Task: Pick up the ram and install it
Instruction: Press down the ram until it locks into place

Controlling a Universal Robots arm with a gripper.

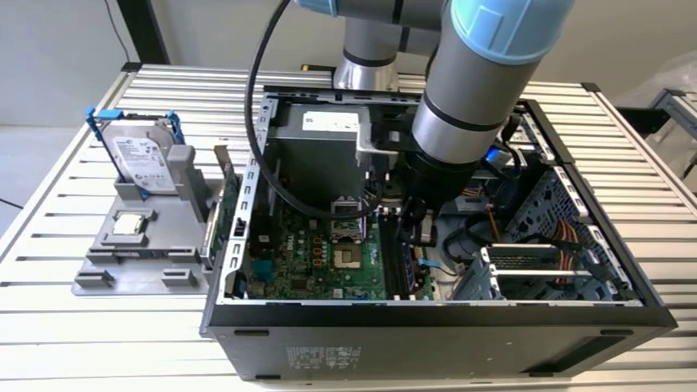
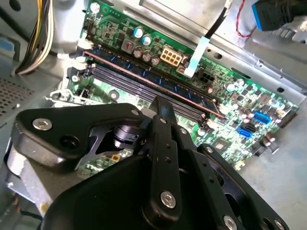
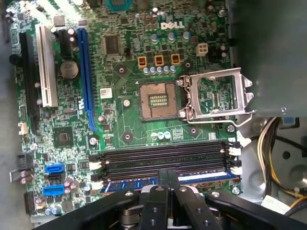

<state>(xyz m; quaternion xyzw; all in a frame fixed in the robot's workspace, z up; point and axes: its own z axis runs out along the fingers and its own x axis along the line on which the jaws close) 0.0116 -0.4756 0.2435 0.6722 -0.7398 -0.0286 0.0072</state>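
Note:
The ram [image 3: 129, 184] [image 2: 120, 66] is a long dark stick standing in the outermost of the motherboard's memory slots [image 3: 163, 158], beside the empty black ones. My gripper [image 3: 168, 173] [image 2: 158, 101] is down inside the open computer case [image 1: 436, 314], its two black fingers pressed together with nothing between them. In both wrist views its tips hover just over the slots, right next to the ram's middle. Whether they touch the stick I cannot tell. In the exterior view the gripper [image 1: 419, 233] hangs over the right side of the green motherboard [image 1: 316, 261].
The CPU socket [image 3: 158, 99] is open, with its metal frame [image 3: 218, 93] flipped aside. Yellow cables [image 3: 273, 143] run close to the slots' end. Case walls and a drive cage [image 1: 544, 269] hem in the arm. A hard drive in a blue frame [image 1: 142, 155] stands on a grey fixture [image 1: 136, 253] outside.

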